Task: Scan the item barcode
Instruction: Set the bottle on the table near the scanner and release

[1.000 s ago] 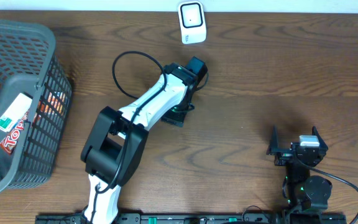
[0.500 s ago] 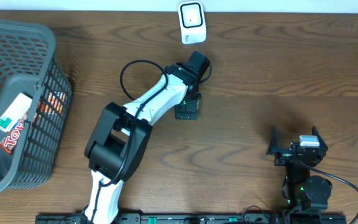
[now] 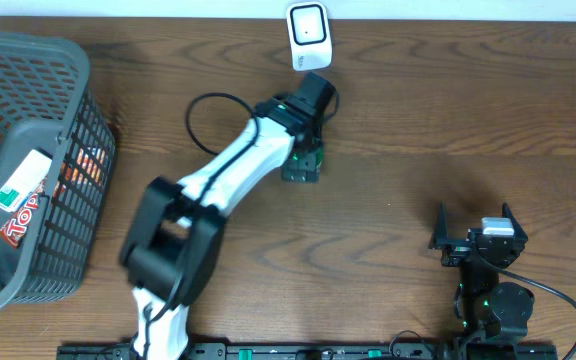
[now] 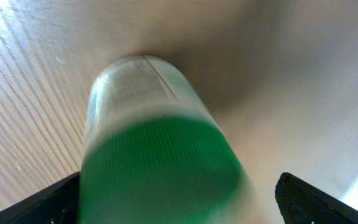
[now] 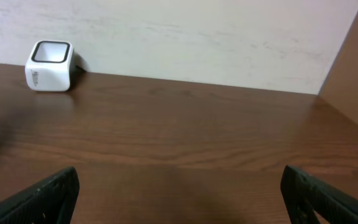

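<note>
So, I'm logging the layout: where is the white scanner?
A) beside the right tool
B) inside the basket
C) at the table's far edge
C: the white scanner stands at the far table edge, well clear of the basket.

Left arm (image 3: 236, 166) stretched forward, fingers (image 4: 39, 202) apart; right arm (image 3: 496, 300) folded, fingers (image 5: 42, 194) apart.

My left arm (image 3: 236, 165) has white links, black joints, a looping black cable (image 3: 191, 118); my right arm (image 3: 493, 300) is black.

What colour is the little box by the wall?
The box is white, dark on top; right wrist view.
</note>
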{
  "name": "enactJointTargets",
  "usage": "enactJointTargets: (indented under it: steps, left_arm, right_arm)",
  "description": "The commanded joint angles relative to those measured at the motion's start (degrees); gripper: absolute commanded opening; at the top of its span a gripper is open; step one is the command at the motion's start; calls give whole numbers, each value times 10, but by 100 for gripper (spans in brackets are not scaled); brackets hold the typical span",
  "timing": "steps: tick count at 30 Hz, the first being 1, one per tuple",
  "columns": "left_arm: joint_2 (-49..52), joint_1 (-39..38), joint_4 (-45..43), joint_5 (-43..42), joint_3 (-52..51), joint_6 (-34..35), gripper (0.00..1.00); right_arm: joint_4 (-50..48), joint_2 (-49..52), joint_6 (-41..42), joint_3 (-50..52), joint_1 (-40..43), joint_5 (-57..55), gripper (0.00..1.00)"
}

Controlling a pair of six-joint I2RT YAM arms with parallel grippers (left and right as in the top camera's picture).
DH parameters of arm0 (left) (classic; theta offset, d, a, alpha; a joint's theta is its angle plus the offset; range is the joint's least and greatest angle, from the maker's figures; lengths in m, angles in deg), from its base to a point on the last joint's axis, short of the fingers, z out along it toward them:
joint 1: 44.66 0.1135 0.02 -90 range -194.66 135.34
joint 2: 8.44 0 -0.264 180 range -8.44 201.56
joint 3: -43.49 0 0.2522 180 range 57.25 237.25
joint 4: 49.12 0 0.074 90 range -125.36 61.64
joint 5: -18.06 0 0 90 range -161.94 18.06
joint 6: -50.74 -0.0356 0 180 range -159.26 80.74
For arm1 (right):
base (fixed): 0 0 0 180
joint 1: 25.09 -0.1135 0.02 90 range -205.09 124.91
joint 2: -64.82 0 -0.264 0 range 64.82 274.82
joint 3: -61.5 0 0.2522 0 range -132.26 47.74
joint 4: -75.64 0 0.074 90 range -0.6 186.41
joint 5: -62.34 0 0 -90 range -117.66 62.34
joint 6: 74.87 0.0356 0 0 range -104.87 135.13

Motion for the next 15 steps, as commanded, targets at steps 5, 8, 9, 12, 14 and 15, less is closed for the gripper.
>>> enactJointTargets:
  steps: [5,8,9,12,14,15]
  left_arm:
    - [-209,62,-3,42,1,-201,96]
    - [-282,102,-3,43,1,-303,96]
    - [-309,119,-3,45,1,-341,96]
    - [-380,180,21,83,1,-422,96]
    - [-424,231,52,113,1,-442,96]
    - [-445,261,64,120,1,-456,96]
  right_arm:
    - [1,-1,-8,1,-4,-5,99]
    - [1,-1,-8,1,-4,-5,99]
    - [1,-1,-8,1,-4,-5,99]
    - [1,-1,-8,1,-4,-5,99]
    - [1,-1,-8,1,-4,-5,99]
    - [1,-1,-8,1,-4,-5,99]
